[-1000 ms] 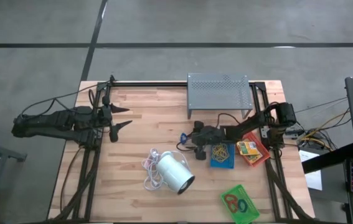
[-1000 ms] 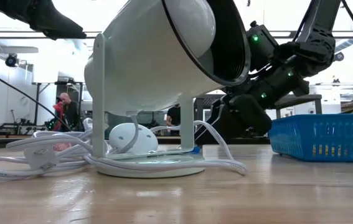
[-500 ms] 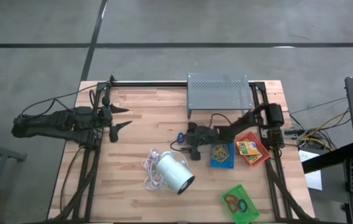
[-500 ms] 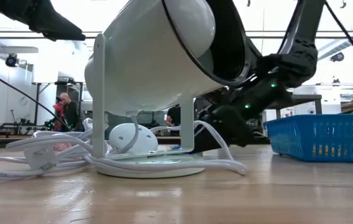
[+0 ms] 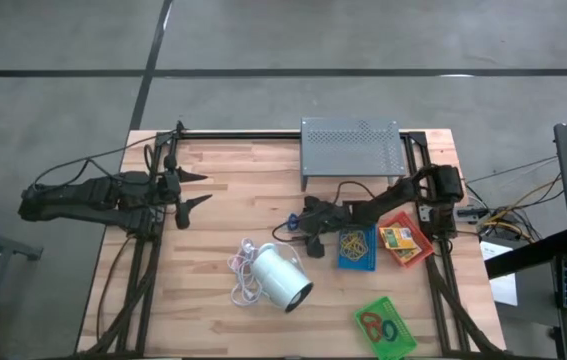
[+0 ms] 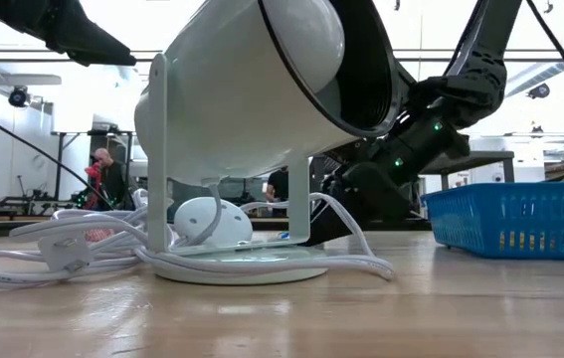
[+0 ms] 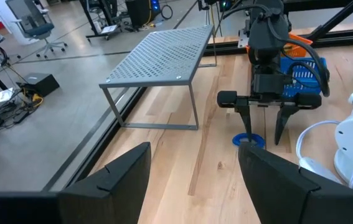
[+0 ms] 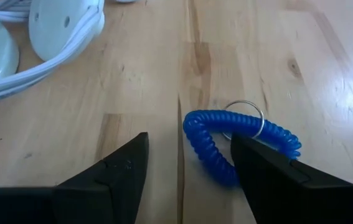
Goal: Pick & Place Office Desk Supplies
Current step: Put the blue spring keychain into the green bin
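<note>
A blue coiled loop with a metal ring lies flat on the wooden table, left of the blue tray. My right gripper is open and slants down over it. One finger stands beside the loop and the other finger overlaps the loop's near part. The left wrist view shows its fingertips low over the loop. My left gripper waits open at the table's left, raised. The red tray holds a yellow box. The green tray holds red and blue loops. My right gripper comes at the blue loop slanting down from the table's right, with open fingers on either side of the loop's near bend. Whether a finger touches the loop, I cannot tell. The loop lies flat on the table.
A white cylinder lamp with its white cord lies just near-left of the loop. A grey perforated stand is at the far edge. Bare wood lies between the two arms.
My right gripper has gone down and toward the table's left, nearer the blue loop, and has tipped more steeply downward. Its fingers have stayed open. The loop has not moved.
</note>
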`<state>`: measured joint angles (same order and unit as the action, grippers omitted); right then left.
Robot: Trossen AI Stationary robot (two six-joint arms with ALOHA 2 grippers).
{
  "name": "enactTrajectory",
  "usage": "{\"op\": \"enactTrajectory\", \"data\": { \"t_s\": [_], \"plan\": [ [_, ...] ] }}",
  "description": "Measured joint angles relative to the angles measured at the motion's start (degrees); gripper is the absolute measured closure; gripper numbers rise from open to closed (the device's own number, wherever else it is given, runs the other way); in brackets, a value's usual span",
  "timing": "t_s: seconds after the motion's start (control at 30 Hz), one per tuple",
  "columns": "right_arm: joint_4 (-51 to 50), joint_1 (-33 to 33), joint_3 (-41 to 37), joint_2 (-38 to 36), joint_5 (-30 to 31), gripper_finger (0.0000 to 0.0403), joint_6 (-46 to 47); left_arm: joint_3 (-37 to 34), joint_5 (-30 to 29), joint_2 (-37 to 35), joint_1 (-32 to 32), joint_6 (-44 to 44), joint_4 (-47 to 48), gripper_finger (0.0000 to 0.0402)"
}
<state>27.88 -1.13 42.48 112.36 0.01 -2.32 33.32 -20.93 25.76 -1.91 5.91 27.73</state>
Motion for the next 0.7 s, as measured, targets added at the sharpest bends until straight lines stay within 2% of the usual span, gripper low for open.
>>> {"op": "enactTrajectory", "data": {
  "t_s": [0.37,0.7],
  "plan": [
    [-2.0,0.0,0.0,0.0,0.0,0.0205,1.9,0.0,0.0,0.0,0.0,0.0,0.0,0.0157],
    [-2.5,0.0,-0.1,0.0,-0.1,0.0274,1.6,0.0,0.0,0.0,0.0,0.0,0.0,0.0158]
  ]
}}
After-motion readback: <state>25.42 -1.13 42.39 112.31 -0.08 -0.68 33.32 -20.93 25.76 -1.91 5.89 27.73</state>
